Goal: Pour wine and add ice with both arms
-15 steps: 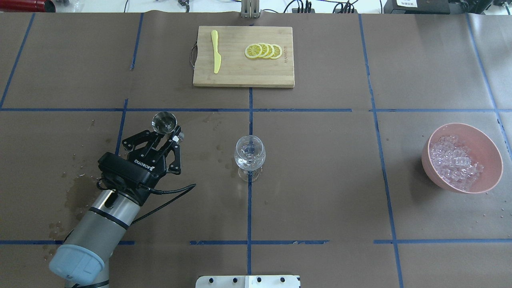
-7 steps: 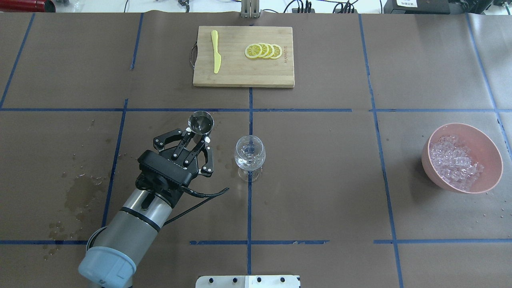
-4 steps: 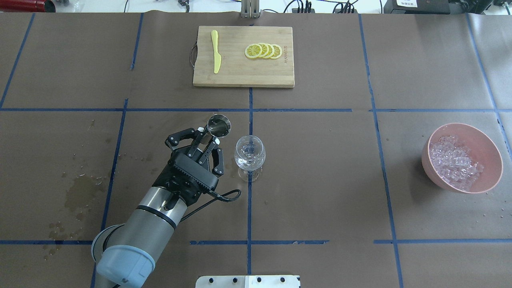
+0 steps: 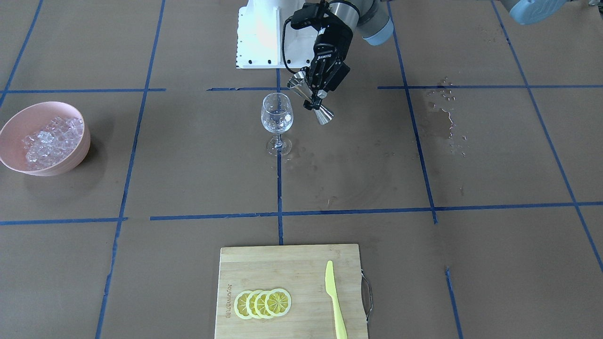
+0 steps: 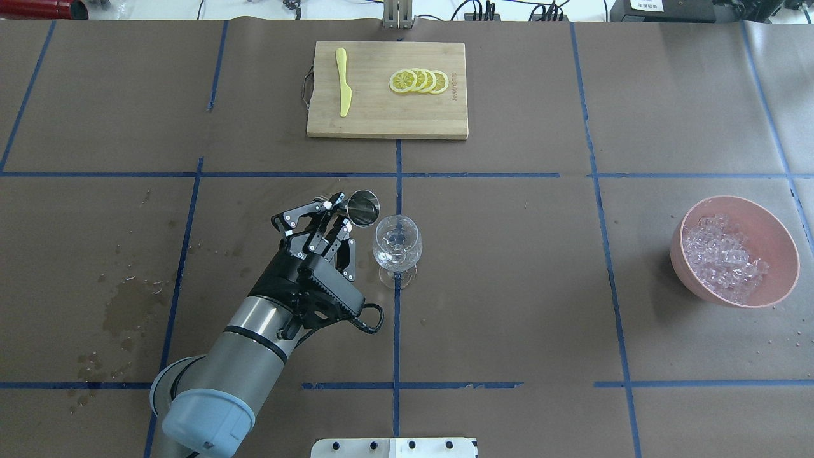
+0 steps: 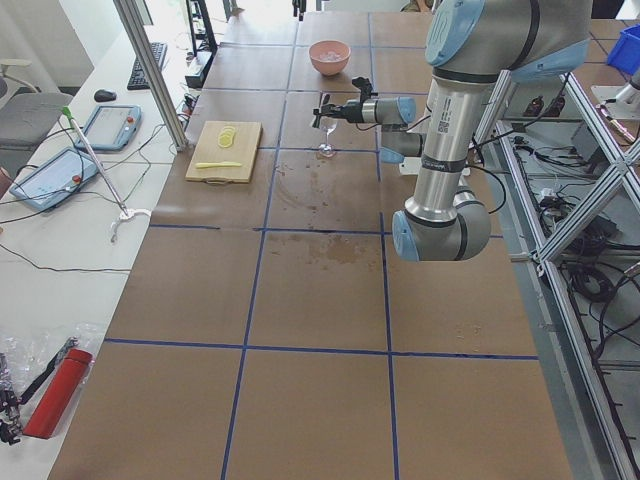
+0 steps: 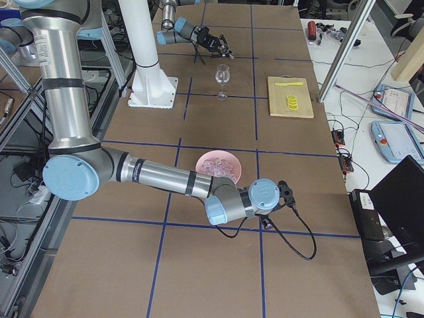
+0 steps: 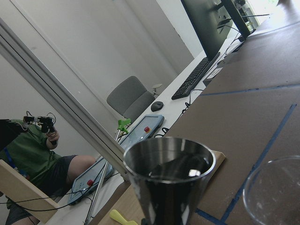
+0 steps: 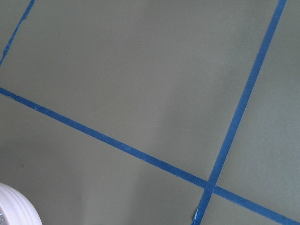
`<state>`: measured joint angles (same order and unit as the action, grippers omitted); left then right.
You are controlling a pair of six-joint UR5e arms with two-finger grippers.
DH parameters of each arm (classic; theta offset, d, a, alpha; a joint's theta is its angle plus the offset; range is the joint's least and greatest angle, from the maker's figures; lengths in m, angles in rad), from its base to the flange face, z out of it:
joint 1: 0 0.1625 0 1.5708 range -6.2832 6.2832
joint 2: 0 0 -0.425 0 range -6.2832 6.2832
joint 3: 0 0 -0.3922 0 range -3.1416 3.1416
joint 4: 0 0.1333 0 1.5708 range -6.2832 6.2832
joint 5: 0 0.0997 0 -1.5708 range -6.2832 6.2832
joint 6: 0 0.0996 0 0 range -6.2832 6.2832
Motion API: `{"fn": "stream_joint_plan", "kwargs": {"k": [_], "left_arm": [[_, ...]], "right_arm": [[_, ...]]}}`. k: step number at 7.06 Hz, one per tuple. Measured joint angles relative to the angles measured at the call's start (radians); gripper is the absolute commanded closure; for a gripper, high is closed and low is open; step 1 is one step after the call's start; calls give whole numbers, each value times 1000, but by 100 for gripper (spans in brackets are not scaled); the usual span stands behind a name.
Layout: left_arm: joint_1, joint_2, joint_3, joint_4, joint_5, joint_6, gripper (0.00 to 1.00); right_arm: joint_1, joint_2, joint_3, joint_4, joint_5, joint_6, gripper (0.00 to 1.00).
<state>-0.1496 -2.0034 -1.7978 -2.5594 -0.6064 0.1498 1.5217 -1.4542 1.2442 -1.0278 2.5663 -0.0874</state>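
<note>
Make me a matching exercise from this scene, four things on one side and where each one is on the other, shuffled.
1 jigger
2 wine glass
3 ice
4 lemon slices

A on the cutting board
B in the pink bowl
C held in the left gripper
D standing upright on the table

Pairs: 1-C, 2-D, 3-B, 4-A

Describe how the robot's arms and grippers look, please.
Both arms are silver-grey tubes with light blue joint caps: the left arm and the right arm. The left gripper is black, two-fingered, with white lettering and a black cable.
</note>
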Motion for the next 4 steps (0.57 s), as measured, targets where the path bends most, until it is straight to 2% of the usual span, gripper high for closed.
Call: {"fn": "stream_joint_plan", "kwargs": {"k": [4], "left_arm": [[-4, -47, -5, 149, 1, 157, 100]], "right_arm": [[0, 0, -10, 0, 1, 0, 0]]}}
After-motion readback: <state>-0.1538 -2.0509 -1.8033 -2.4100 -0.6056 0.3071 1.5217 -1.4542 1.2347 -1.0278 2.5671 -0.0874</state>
